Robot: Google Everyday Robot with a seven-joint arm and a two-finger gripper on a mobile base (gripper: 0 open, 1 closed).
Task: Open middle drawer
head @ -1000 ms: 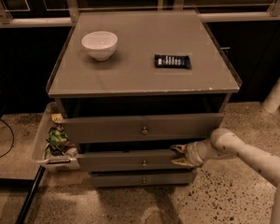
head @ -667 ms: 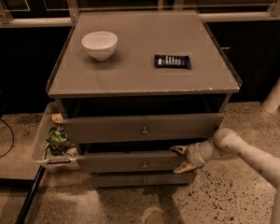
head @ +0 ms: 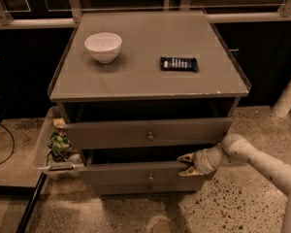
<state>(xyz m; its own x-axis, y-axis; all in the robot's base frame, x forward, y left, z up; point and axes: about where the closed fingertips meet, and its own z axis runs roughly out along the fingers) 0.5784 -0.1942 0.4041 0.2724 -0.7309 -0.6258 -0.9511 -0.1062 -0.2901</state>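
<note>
The grey cabinet has three drawers with small brass knobs. The middle drawer stands a little way out, with a dark gap above its front and its knob at the centre. My gripper reaches in from the right on a white arm. It is at the right end of the middle drawer's top edge. Its fingers are apart, one above the edge and one against the front. The taller top drawer is also slightly out. Only a thin strip of the lowest drawer shows.
A white bowl and a dark snack packet lie on the cabinet top. A pale bin with snack bags stands against the cabinet's left side. A white post is at the right, a railing behind, speckled floor in front.
The middle drawer front has come slightly further out toward the camera. My gripper has barely moved.
</note>
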